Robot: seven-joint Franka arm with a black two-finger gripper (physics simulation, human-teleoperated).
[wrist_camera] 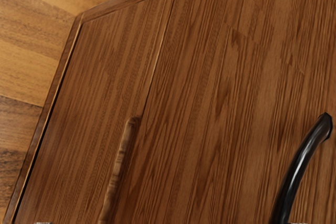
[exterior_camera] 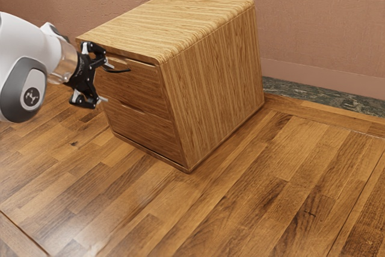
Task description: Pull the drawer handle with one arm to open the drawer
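A wooden cabinet [exterior_camera: 198,58] stands on the floor with two drawers on its face toward the exterior view's left. The upper drawer [exterior_camera: 135,88] carries a thin dark curved handle [exterior_camera: 119,70], seen close up in the wrist view [wrist_camera: 302,174]. The lower drawer [exterior_camera: 141,127] has a wooden handle [wrist_camera: 119,169]. My black gripper [exterior_camera: 103,80] is right at the upper drawer's front, open. Its fingers stand one above the other, and the dark handle's near end lies between them, close to the upper finger [exterior_camera: 103,59]. Whether a finger touches the handle I cannot tell.
Wood plank floor [exterior_camera: 240,197] spreads in front of the cabinet and toward the exterior view's right. Pinkish walls [exterior_camera: 313,10] stand behind the cabinet, with a dark strip [exterior_camera: 325,94] along the base at the right.
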